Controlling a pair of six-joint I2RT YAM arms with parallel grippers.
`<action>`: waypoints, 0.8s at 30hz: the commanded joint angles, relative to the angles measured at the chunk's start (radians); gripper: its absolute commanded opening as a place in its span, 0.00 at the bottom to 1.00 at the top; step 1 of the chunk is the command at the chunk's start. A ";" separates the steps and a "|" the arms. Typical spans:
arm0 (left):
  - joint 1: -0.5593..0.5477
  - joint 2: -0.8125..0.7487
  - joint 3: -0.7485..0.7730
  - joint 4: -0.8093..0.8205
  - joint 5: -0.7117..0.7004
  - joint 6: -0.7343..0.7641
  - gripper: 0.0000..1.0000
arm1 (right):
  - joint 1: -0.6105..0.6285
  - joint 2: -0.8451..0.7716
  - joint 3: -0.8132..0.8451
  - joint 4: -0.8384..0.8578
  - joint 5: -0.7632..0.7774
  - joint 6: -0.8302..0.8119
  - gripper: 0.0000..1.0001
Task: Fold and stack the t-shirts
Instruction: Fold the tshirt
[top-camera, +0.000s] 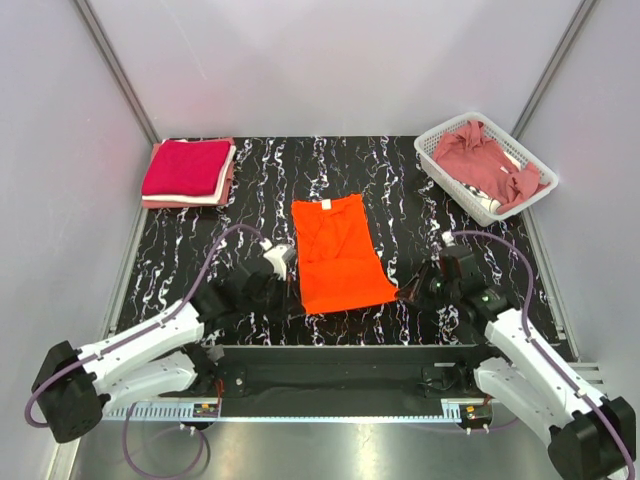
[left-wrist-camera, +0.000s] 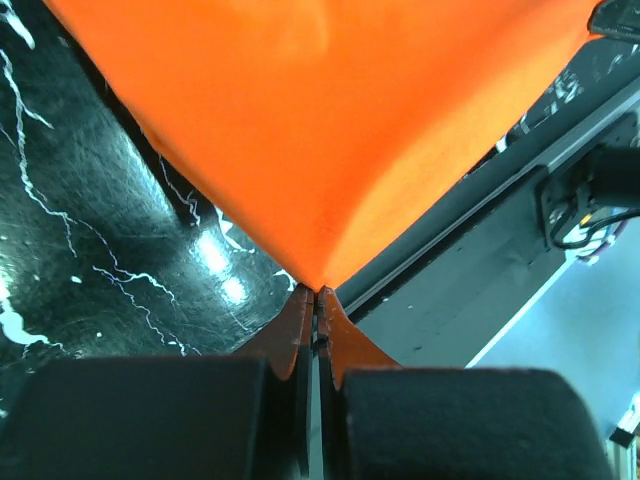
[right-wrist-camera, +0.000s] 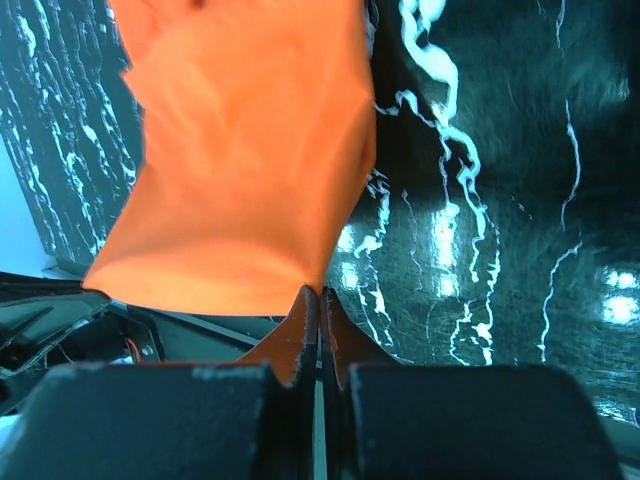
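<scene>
A bright orange t-shirt lies folded to a rough rectangle in the middle of the black marbled table, collar at the far end. My left gripper is shut on its near left corner. My right gripper is shut on its near right corner. Both corners are pinched well above the table. A stack of folded shirts, crimson-magenta on top with pale pink below, sits at the far left. A dusty rose shirt lies crumpled in the basket.
The white lattice basket stands at the far right corner. The table's near edge and a metal rail run just behind both grippers. Grey walls close in the sides and back.
</scene>
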 joint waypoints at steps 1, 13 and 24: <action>0.000 0.021 0.106 -0.075 -0.069 0.021 0.00 | 0.005 0.053 0.156 -0.073 0.082 -0.101 0.00; 0.288 0.324 0.469 -0.147 -0.007 0.229 0.00 | -0.021 0.571 0.697 -0.077 0.099 -0.301 0.00; 0.504 0.762 0.868 -0.153 0.101 0.323 0.00 | -0.101 1.109 1.184 -0.099 -0.045 -0.384 0.00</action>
